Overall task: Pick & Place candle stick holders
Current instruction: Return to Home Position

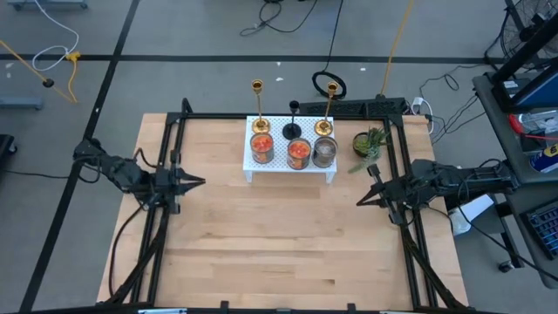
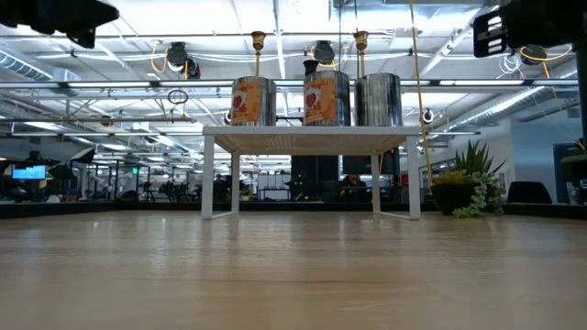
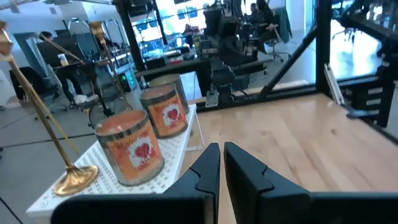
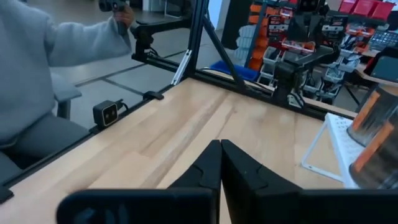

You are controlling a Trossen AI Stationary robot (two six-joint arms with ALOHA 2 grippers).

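All the holders stand on the white perforated rack (image 1: 290, 165) at the table's far middle. Two slim gold sticks (image 1: 257, 103) (image 1: 329, 105) and a short black one (image 1: 293, 122) stand on the rack's far row. Two orange-red glass cups (image 1: 261, 146) (image 1: 298, 153) and a greyish clear cup (image 1: 324, 151) stand on its near row. My left gripper (image 1: 199, 181) is shut and empty at the table's left, clear of the rack. My right gripper (image 1: 361, 200) is shut and empty at the table's right. In the left wrist view the orange cups (image 3: 132, 147) (image 3: 164, 112) and a gold stick (image 3: 59, 142) show.
A small green potted plant (image 1: 367, 143) stands just right of the rack, near my right gripper. A black frame (image 1: 174, 148) borders the table's left, far and right sides. A person in a grey sleeve (image 4: 37, 68) sits beyond the table's edge in the right wrist view.
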